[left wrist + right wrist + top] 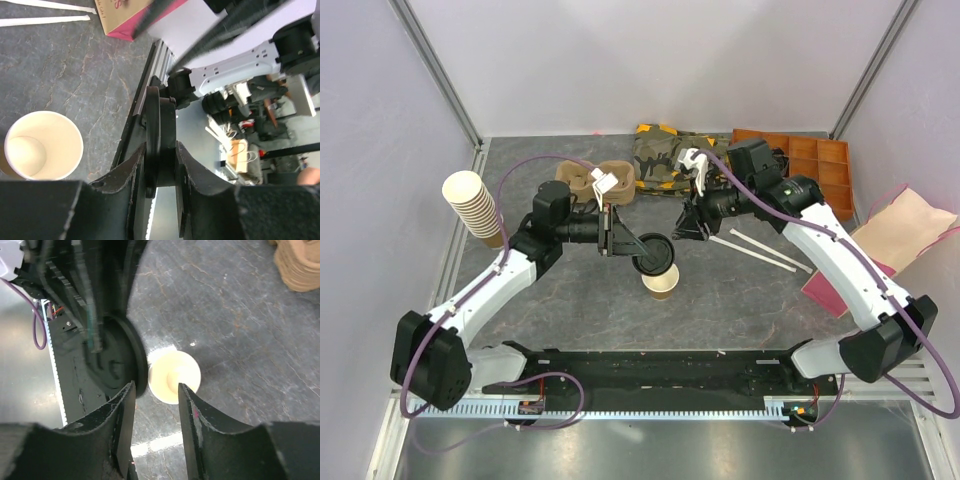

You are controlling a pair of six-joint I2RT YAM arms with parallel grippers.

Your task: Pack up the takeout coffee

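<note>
The takeout coffee's tan paper cup (661,283) stands upright and lidless on the grey table, its pale inside showing in the wrist views (43,145) (175,377). Its round black lid (654,250) is off the cup and hangs just above and behind the rim. My left gripper (638,247) is shut on the lid (160,125), which stands edge-on between the fingers (160,150). My right gripper (684,226) hovers to the right of the lid (117,360). Its jaws (155,390) are open, nothing is between them, and the cup lies below their gap.
A tall stack of lidless cups (475,205) stands at the left. At the back are a pulp carrier (595,180), a camouflage cloth (665,150) and an orange tray (800,155). White wrapped straws (765,250) and a paper bag (905,230) lie on the right.
</note>
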